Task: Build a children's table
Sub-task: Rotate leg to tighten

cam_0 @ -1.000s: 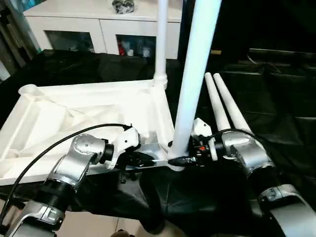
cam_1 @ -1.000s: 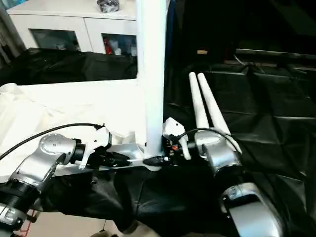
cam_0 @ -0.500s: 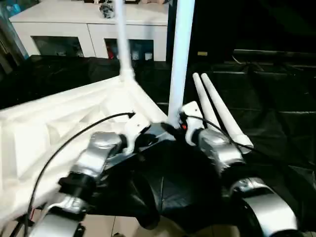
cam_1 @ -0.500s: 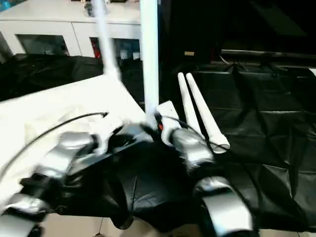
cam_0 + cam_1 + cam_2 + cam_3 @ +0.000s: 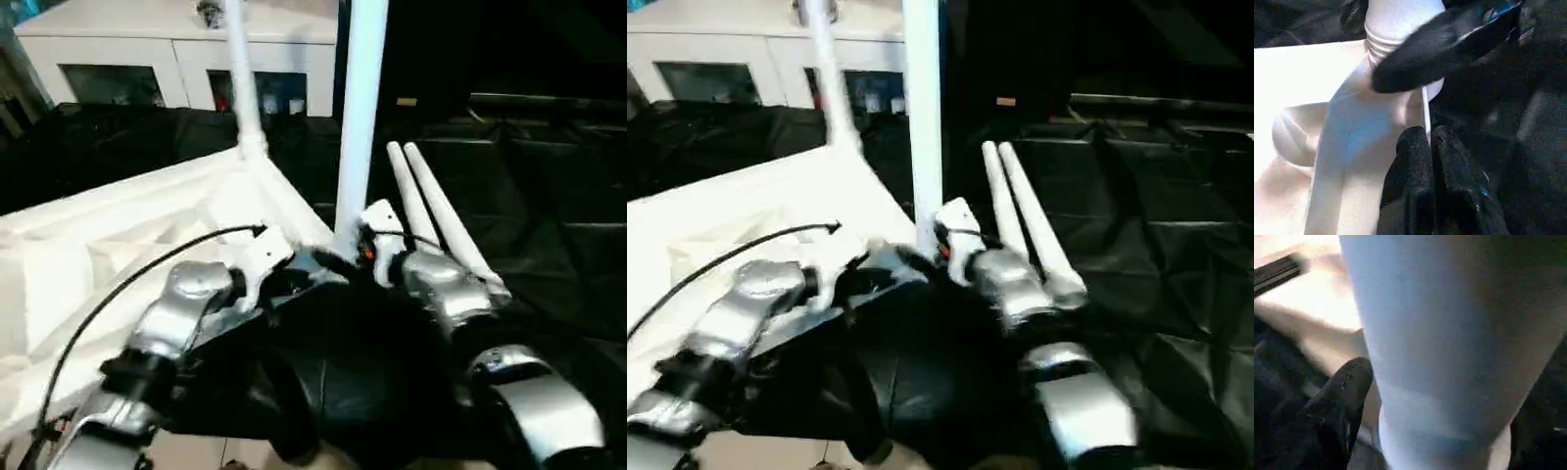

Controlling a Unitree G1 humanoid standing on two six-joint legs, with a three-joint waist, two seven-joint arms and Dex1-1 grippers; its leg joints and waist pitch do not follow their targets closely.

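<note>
Between the spread fingers of the right gripper (image 5: 1415, 396) stands an upright leg (image 5: 359, 117), seated in the near corner socket of the tabletop (image 5: 118, 245). The left gripper (image 5: 1431, 147), fingers closed, holds the tabletop's thin rim beside that corner. Two loose legs (image 5: 431, 206) lie just beyond the right gripper.

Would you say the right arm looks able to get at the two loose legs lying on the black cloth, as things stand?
Probably yes: the loose legs lie just beyond the right gripper, with nothing between them.
</note>
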